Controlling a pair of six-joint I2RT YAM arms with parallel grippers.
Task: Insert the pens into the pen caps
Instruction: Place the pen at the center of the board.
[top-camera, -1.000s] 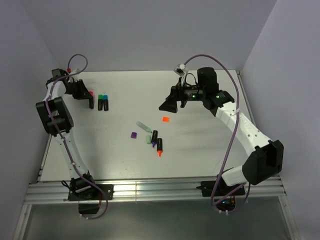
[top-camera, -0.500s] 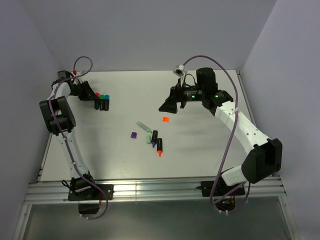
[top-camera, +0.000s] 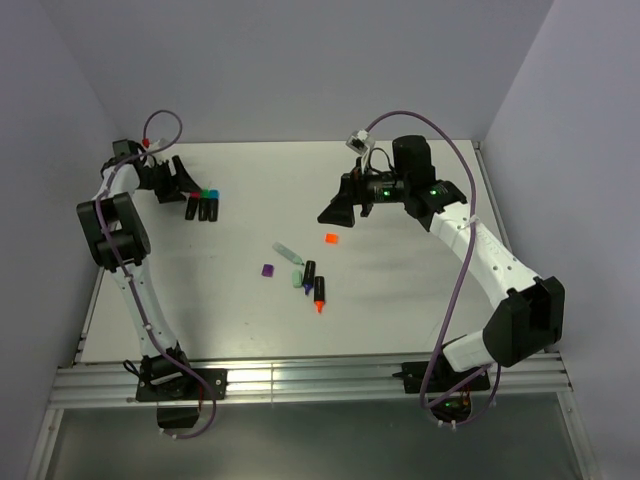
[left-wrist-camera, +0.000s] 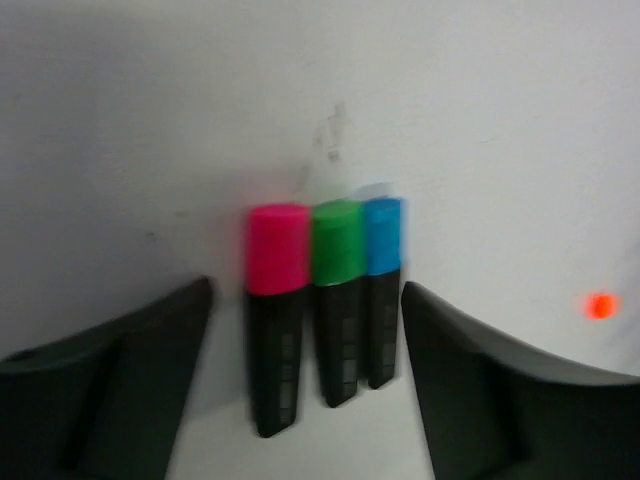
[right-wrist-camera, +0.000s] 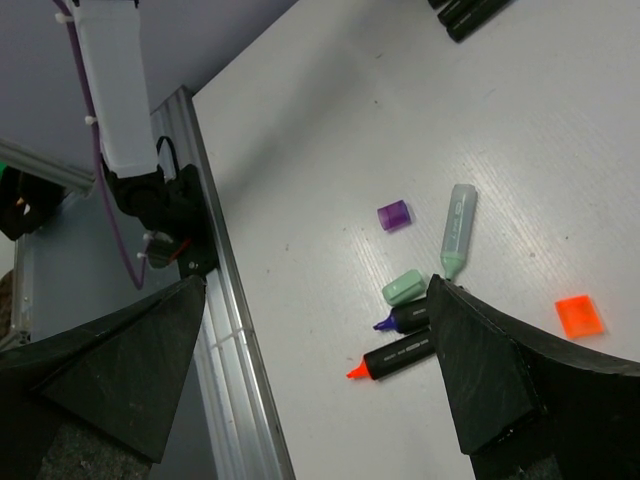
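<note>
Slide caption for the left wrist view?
Open left gripper framing three capped pens side by side: pink cap, green cap, blue cap.

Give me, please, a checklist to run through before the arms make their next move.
1. Caps on pink pen, green pen, blue pen: ok, side by side.
2. Nothing held by left gripper: ok, jaws open astride the row.
3. Nothing held by right gripper: ok, open.
4. Access to orange cap: ok, lies alone.
5. Space between orange pen and purple pen: not ok, bunched beside the pale green cap.
</note>
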